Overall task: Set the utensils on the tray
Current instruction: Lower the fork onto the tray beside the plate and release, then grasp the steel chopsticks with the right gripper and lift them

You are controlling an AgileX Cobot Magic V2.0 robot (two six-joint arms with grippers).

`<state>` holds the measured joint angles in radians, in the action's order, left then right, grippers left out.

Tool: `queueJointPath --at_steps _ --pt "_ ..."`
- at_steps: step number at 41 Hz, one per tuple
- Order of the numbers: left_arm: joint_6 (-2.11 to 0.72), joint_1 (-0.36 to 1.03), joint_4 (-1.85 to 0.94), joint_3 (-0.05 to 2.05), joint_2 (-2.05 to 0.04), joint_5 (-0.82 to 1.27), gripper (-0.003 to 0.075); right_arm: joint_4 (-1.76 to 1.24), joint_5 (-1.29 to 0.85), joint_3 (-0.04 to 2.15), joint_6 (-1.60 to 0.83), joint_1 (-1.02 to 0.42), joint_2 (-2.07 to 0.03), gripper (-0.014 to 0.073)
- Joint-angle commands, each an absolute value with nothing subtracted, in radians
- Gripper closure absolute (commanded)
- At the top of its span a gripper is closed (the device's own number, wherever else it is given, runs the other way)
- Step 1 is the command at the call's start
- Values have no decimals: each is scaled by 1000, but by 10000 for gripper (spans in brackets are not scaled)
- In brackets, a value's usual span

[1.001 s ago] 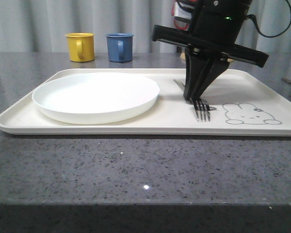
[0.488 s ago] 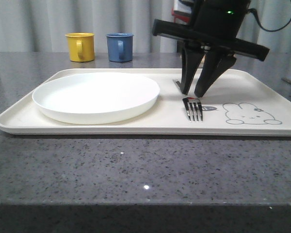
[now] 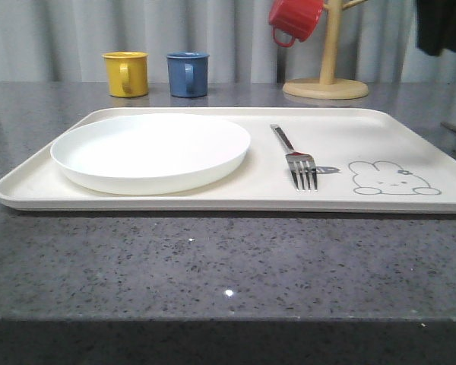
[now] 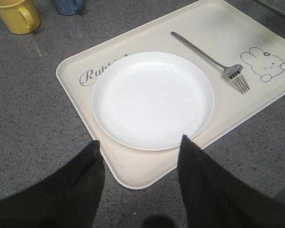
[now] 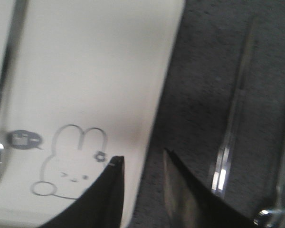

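Observation:
The cream tray (image 3: 365, 137) holds the round white plate (image 3: 150, 150) on its left half. The silver fork (image 3: 296, 156) lies flat to the right of the plate, tines toward me, beside the rabbit drawing (image 3: 394, 179). My right arm (image 3: 441, 26) hangs high at the back right. In the right wrist view my right gripper (image 5: 142, 156) is open and empty above the tray's (image 5: 95, 61) right edge. The metal chopsticks (image 5: 232, 128) lie on the grey table just past that edge. My left gripper (image 4: 139, 141) is open and empty, above the tray's (image 4: 142, 166) near left corner.
A yellow mug (image 3: 126, 73) and a blue mug (image 3: 188, 74) stand behind the tray. A red mug (image 3: 295, 18) hangs on a wooden mug tree (image 3: 327, 85) at the back right. A rounded metal end (image 5: 270, 216) shows beside the chopsticks.
My right gripper opened and let go of the fork, then lifted away to the upper right. The fork now lies free on the tray.

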<state>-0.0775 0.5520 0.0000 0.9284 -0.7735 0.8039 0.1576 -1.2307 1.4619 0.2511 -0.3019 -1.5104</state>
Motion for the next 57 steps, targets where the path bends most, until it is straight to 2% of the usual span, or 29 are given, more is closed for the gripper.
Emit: queueJointPath --at_steps 1,9,15,37,50,57 --pt "-67 559 -11 954 -775 731 373 179 -1243 1426 195 -215 -1438 356" --pt "-67 559 -11 954 -775 731 373 0 -1226 1333 10 -7 -1446 356" --pt "-67 559 -11 954 -775 731 373 -101 -1192 1303 -55 78 -1489 356" --pt "-67 559 -11 954 -775 731 373 -103 -1060 1303 -55 87 -1620 356" --pt "-67 559 -11 954 -775 731 373 -103 -1065 1303 -55 87 -1654 363" --pt "-67 559 -11 954 -775 731 373 -106 -1089 1303 -55 87 -1654 496"
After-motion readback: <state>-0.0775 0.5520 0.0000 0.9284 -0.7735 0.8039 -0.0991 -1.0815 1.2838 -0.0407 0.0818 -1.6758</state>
